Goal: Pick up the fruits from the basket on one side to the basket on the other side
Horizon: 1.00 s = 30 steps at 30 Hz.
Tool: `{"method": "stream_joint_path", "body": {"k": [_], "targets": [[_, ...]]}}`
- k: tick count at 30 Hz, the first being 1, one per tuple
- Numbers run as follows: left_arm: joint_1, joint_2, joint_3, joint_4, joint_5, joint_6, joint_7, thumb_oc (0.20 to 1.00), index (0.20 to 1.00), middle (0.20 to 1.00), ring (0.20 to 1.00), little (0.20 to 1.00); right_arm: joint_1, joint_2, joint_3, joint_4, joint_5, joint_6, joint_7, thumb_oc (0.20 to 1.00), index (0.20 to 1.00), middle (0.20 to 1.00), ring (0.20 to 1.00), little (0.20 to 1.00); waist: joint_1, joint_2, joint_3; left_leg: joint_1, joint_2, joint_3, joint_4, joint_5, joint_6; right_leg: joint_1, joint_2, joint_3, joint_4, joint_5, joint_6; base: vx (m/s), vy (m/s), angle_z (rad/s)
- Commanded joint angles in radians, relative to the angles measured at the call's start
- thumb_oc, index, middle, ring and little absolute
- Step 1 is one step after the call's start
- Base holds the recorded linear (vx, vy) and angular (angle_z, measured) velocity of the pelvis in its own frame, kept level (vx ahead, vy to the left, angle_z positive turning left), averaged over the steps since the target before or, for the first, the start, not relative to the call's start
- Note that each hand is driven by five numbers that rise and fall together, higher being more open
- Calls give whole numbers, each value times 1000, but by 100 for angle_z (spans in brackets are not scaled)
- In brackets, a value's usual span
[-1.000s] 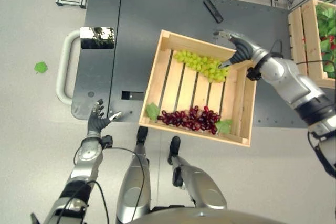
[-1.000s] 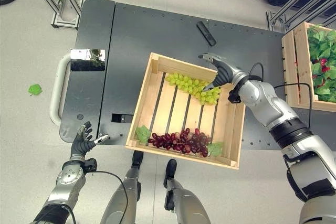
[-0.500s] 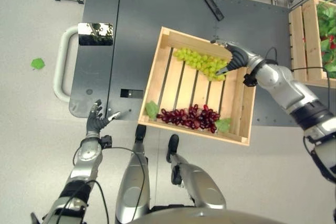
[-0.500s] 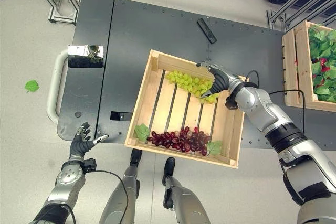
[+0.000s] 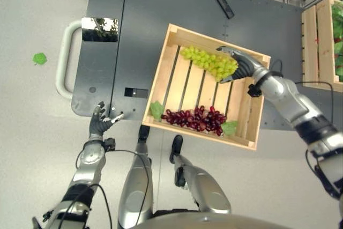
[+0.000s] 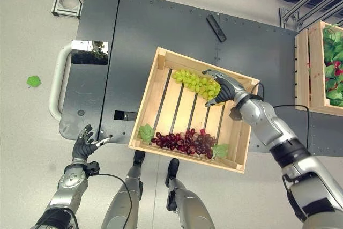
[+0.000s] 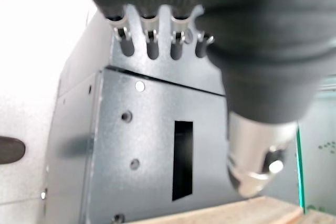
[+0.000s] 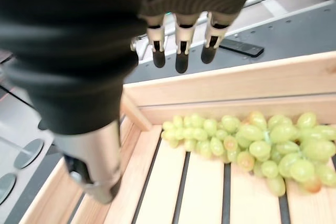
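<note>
Grapes, the green bunch, lie in the wooden crate right under the right hand; fingers spread, gripping nothing; a shallow grab could tear berries loose; left hand hangs relaxed, well away.

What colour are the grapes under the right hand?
Light green grapes, clearest in the right wrist view; the right hand is over them.

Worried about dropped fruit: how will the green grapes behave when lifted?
The green grapes form a long loose bunch, so it will probably sag and shed berries. The open right hand hovers over one end; the other may drag.
</note>
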Motion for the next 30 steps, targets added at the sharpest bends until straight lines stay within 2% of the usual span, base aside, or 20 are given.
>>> {"method": "stream_joint_path", "body": {"k": [1, 7, 17, 21, 24, 30], "targets": [[-3, -14, 19, -35, 13, -36, 8, 1000, 1000, 1000, 1000, 1000, 6, -37, -31, -57, -3, -25, 4, 1000, 1000, 1000, 1000, 1000, -1, -7, -19, 5, 62, -4, 101, -99, -46, -96, -57, 3, 157, -91, 79, 0, 0, 0], [-6, -11, 9, -45, 19, -31, 5, 1000, 1000, 1000, 1000, 1000, -10, -5, 0, -8, -41, -3, 8, 1000, 1000, 1000, 1000, 1000, 5, -4, -9, -5, 60, -7, 112, -102, -45, -106, -58, 4, 158, -87, 78, 0, 0, 0], [-7, -11, -11, -119, -33, -29, 18, 1000, 1000, 1000, 1000, 1000, -181, 99, 52, 249, -85, 59, -120, 1000, 1000, 1000, 1000, 1000, 28, 28, 24, -96, 46, -23, 151, -97, -44, -196, -63, -9, 204, -86, 76, -17, -4, 1], [4, -10, -19, -173, -40, -29, 19, 1000, 1000, 1000, 1000, 1000, -246, 116, 61, 359, -74, 71, -170, 1000, 1000, 1000, 1000, 1000, 35, 51, 24, -181, 33, -34, 191, -99, -43, -277, -70, -21, 252, -95, 74, -17, 1, 4], [4, -10, -22, -190, -46, -30, 24, 1000, 1000, 1000, 1000, 1000, -268, 125, 62, 385, -76, 78, -191, 1000, 1000, 1000, 1000, 1000, 36, 62, 24, -215, 28, -39, 207, -100, -42, -314, -75, -25, 276, -99, 73, -29, 6, 16], [16, -24, -43, -227, -60, -34, 33, 1000, 1000, 1000, 1000, 1000, -339, 147, 67, 463, -103, 94, -266, 1000, 1000, 1000, 1000, 1000, 50, 104, 24, -311, 14, -56, 232, -93, -39, -413, -89, -44, 321, -107, 75, -23, -1, 11]]}}
